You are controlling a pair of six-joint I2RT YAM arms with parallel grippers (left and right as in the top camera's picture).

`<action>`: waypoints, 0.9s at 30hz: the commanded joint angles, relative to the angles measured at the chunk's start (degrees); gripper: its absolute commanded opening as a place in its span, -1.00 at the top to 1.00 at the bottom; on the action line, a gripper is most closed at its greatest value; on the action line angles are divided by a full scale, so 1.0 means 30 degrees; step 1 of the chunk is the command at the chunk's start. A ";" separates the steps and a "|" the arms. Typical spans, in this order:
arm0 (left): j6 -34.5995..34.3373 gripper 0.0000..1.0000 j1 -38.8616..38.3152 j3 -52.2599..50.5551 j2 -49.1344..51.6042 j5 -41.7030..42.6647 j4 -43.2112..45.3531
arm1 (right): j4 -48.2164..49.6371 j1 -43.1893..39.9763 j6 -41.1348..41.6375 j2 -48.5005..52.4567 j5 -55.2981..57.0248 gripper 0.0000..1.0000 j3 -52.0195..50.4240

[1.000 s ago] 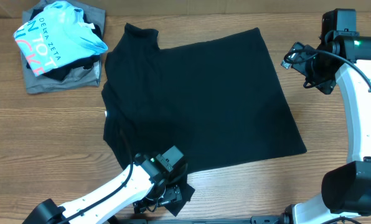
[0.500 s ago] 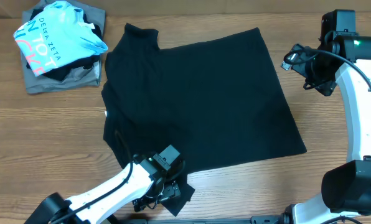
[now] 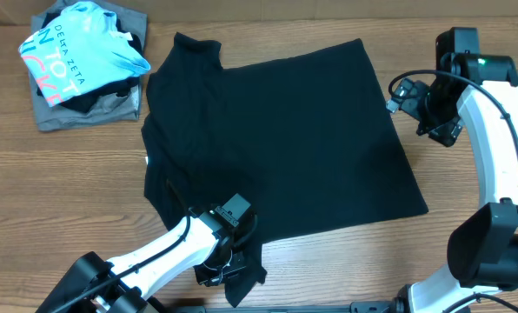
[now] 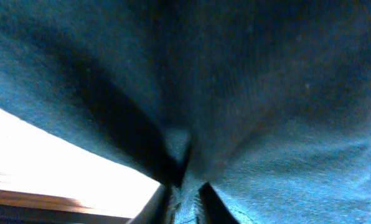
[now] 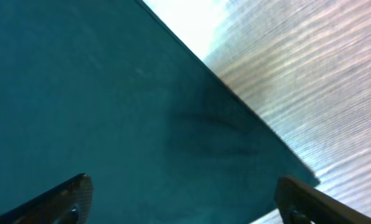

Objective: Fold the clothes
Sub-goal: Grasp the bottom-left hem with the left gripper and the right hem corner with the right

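A black shirt lies spread flat across the middle of the table. Its lower-left flap hangs by the table's front edge. My left gripper is there, shut on that flap. In the left wrist view the cloth fills the frame, and a fold of it is pinched between the fingertips. My right gripper hovers at the shirt's upper right edge. In the right wrist view it stands wide open over the shirt, with nothing between its fingers.
A pile of other clothes, with a light blue printed shirt on top of a grey one, sits at the back left. Bare wooden table lies right of the black shirt and along the front left.
My left gripper has shut on the shirt's lower-left flap and drawn it slightly. The right arm has lowered, toward the shirt's right edge.
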 commanded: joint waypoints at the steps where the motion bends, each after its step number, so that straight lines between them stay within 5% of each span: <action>1: 0.0481 0.84 0.0066 -0.0816 0.0896 -0.1268 0.0627 | 0.0175 -0.0153 0.0590 -0.0066 0.0299 -0.73 -0.1013; 27: 0.1333 0.92 0.1224 -0.0816 0.0896 -0.1202 -0.0364 | 0.2426 -0.2805 0.4437 -0.0073 0.0321 -0.54 -0.8765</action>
